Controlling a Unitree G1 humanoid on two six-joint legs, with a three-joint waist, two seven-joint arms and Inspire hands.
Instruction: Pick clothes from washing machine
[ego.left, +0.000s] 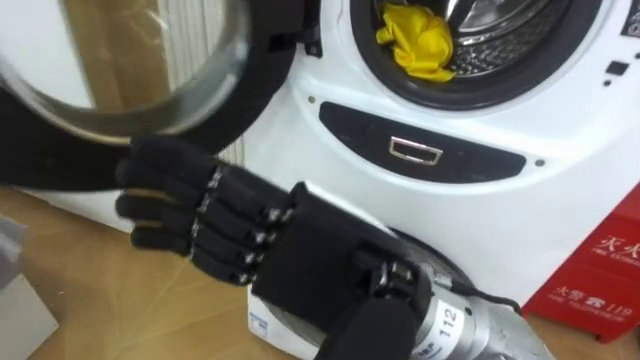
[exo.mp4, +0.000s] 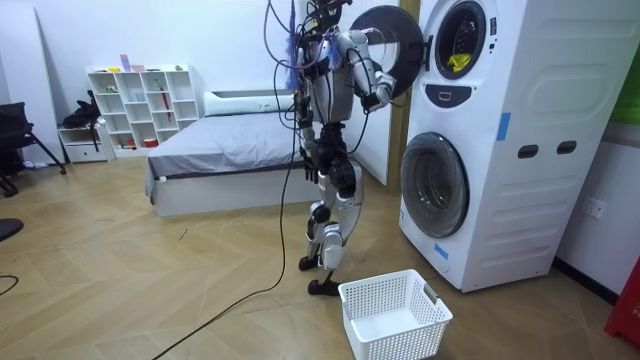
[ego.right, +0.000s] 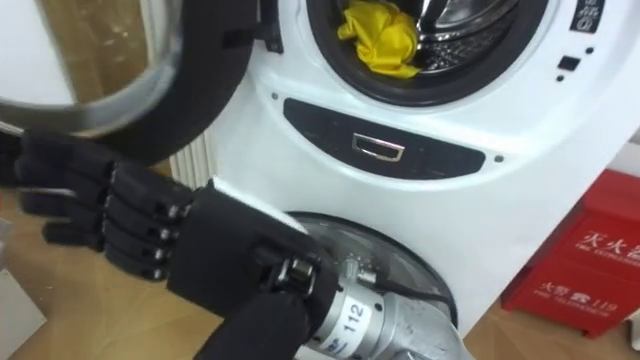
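The right hand (ego.left: 300, 250) is held out before the upper washing machine (ego.left: 470, 210), its fingers (ego.left: 170, 190) stretched nearly straight and slightly apart, with nothing clasped. The open round door (ego.left: 262, 85) is seen just above the fingertips; contact cannot be told. A yellow cloth (ego.left: 418, 42) is seen lying in the drum (ego.left: 505, 50), well above and right of the fingers.

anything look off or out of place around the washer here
Nothing damaged or spilled. The yellow cloth sits bunched at the front lip of the upper drum, and the right hand is open by the swung-out door.
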